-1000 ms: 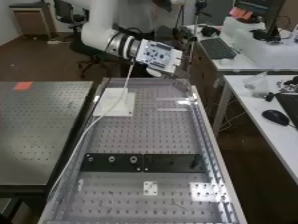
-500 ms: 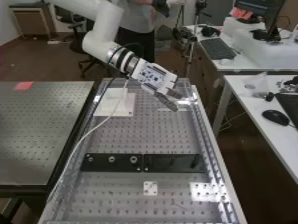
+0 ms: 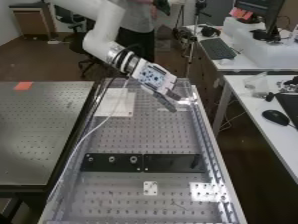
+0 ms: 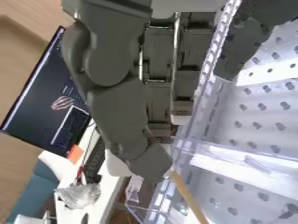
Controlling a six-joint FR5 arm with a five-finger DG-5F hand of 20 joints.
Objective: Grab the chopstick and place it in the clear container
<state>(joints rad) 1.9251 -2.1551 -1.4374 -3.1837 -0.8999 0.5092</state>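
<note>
High view: the largest thing is the long clear-walled box [image 3: 213, 150] with a perforated metal floor, lying beneath the hand [image 3: 154, 77] and stretching well past it toward the camera. Beyond the box's left side, well apart from the hand, is a perforated metal table [image 3: 46, 130]. A white desk [image 3: 256, 120] stands off to the hand's right. The white arm [image 3: 103, 30] slants down from the upper left to the hand, which hangs tilted over the far part of the box.

Nearer the camera than the hand, two dark plates [image 3: 110, 162] lie end to end across the floor. Just left of the hand and below it is a flat white sheet [image 3: 123, 111]. Away to the right, on the desk, sits a black mouse [image 3: 275, 117]; a small white plate [image 3: 150, 188] lies on the box floor, nearer the camera than the dark plates.

The wrist view shows the hand gripping the thin, pale wooden chopstick [image 4: 188, 197], which sticks out from a bent finger's tip [image 4: 151, 162].
</note>
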